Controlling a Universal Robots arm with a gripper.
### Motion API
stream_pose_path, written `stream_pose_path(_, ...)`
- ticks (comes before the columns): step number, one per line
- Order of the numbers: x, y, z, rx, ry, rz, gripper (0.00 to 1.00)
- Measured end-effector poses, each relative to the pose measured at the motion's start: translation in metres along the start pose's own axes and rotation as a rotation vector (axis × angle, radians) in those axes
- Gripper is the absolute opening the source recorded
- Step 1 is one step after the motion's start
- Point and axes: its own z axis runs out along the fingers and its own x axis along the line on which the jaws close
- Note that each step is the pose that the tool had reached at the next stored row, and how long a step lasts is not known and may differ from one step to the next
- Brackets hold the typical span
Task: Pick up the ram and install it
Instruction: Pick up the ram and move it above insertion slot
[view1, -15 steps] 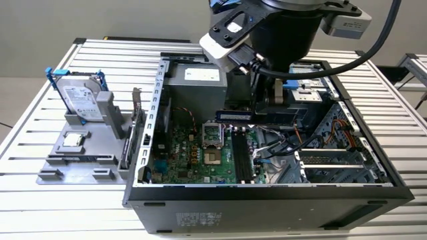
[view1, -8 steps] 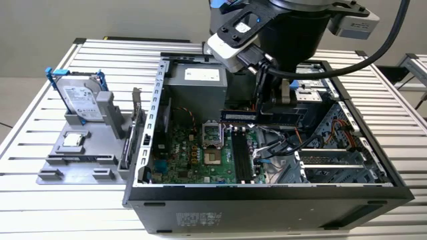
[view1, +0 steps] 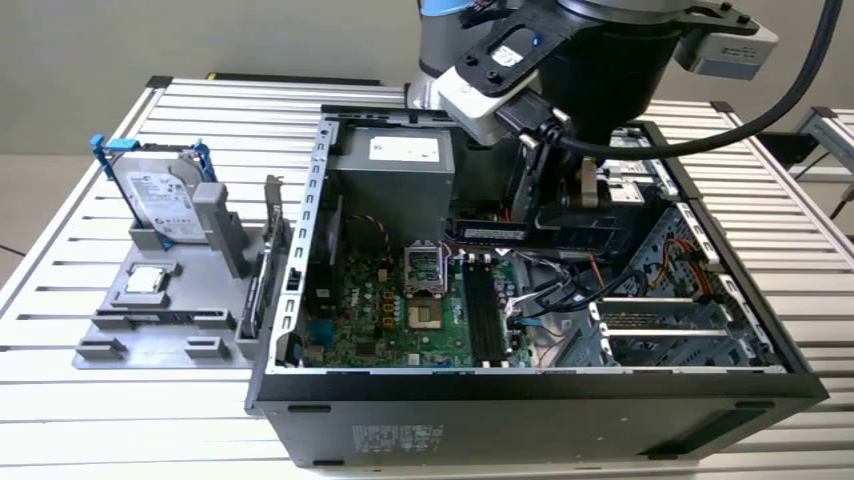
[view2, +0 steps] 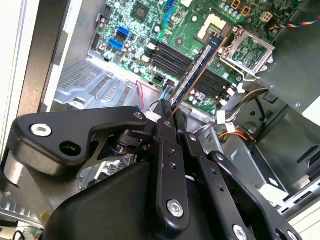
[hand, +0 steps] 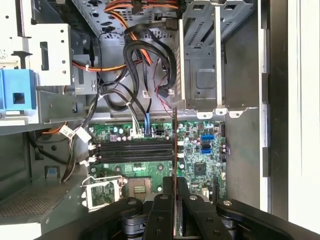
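While the ram (view2: 197, 67) lies crosswise in the fingertips, pinched near the middle by the gripper (view2: 167, 114), it hangs over the motherboard (view1: 380, 300) near the centre of the exterior view. Look at its long axis: it runs across the black slots (view1: 481, 312), not along them. By my reading, it's not seated yet.

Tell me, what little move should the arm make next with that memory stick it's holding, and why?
Probably a turn of the wrist. The gripper is shut on the ram, which hangs above the black slots but lies crosswise to them in both wrist views. Lining its long edge up with a slot seems needed before any lowering.
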Motion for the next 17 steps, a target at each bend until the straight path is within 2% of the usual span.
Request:
stream_pose_path(11,0.0008,0.0129,0.0002,0.0001,0.0,0.002,0.0)
stream_pose_path(17,0.001,0.0159,0.0003,0.0001,0.0,0.003,0.0)
